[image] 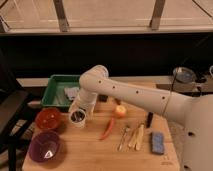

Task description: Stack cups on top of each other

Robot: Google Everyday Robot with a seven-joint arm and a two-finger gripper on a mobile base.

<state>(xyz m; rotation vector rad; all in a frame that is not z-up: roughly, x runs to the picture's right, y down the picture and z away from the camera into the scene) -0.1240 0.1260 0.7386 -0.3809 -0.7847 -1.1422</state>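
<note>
A cream-white cup (77, 120) stands on the wooden table, left of centre, just right of the orange bowl. Its inside looks dark, and another cup sits in it. My gripper (78, 111) hangs straight down at the end of the white arm (130, 95), right over this cup's rim. A small pale-blue thing (70, 92) lies in the green tray behind; I cannot tell whether it is a cup.
An orange bowl (48, 119) and a purple bowl (45, 147) sit at the front left. The green tray (54, 97) is behind them. A red chili (107, 129), a round fruit (120, 111), utensils (132, 137) and a blue sponge (158, 142) lie to the right.
</note>
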